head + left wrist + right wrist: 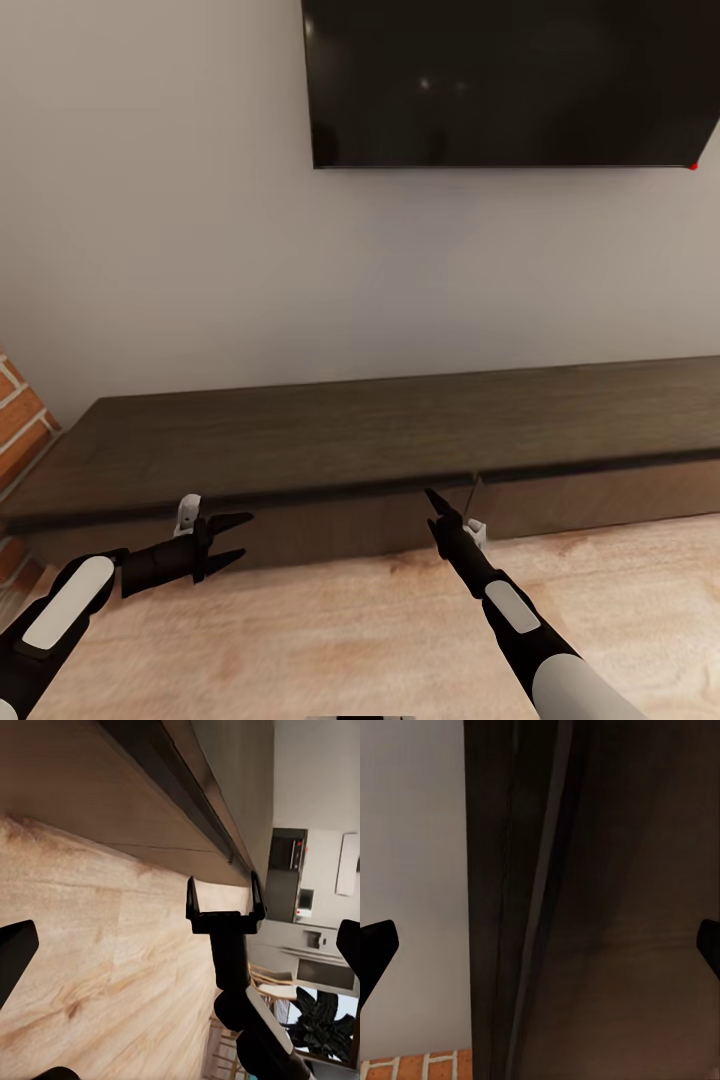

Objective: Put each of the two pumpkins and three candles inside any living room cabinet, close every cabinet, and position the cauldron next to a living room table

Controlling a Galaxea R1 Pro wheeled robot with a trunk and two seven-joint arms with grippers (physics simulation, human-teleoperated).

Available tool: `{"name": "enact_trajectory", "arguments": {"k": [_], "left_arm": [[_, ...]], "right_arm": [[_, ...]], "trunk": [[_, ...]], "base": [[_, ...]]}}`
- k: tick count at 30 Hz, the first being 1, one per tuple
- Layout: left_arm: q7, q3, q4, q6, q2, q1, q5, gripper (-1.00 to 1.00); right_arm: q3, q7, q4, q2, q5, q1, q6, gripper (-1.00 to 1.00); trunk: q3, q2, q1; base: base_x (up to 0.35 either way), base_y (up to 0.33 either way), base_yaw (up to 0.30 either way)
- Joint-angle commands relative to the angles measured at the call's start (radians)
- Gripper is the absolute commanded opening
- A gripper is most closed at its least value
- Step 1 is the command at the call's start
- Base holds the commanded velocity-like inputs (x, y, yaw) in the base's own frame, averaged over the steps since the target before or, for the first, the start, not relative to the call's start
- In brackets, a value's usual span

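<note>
Both fingers apart on the left hand (238, 540), empty, just before the smooth dark-brown wood cabinet (400, 440). Right hand (432, 500) spread wide too, tips at the flat drawer front, above pale grained floor (330, 640).

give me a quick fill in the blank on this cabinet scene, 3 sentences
1. Both grippers, the left gripper and the right gripper, have their jaws ____.
2. On the wall above the long dark cabinet hangs a black ____.
3. At the cabinet's left end, the wall is made of ____.

Missing words: open; television; brick
</note>
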Motion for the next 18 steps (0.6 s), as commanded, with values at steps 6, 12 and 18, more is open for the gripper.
{"name": "enact_trajectory", "arguments": {"k": [6,12,18], "left_arm": [[-0.007,-0.002,0.003,0.0,0.001,-0.001,-0.004,1.0],[-0.007,-0.002,0.004,0.0,0.0,-0.001,-0.004,1.0],[-0.007,-0.002,0.005,0.0,0.001,-0.001,-0.004,1.0]], "right_arm": [[-0.007,0.002,0.001,0.001,-0.005,-0.001,0.01,1.0],[-0.008,0.002,0.002,0.001,-0.005,-0.001,0.01,1.0],[-0.007,0.002,0.002,0.001,-0.005,-0.001,0.009,1.0]], "trunk": [[-0.001,0.0,0.0],[-0.001,0.0,0.0],[-0.001,0.0,0.0]], "base": [[0.073,-0.048,0.0],[0.007,-0.005,0.0],[0.03,0.0,0.0]]}}
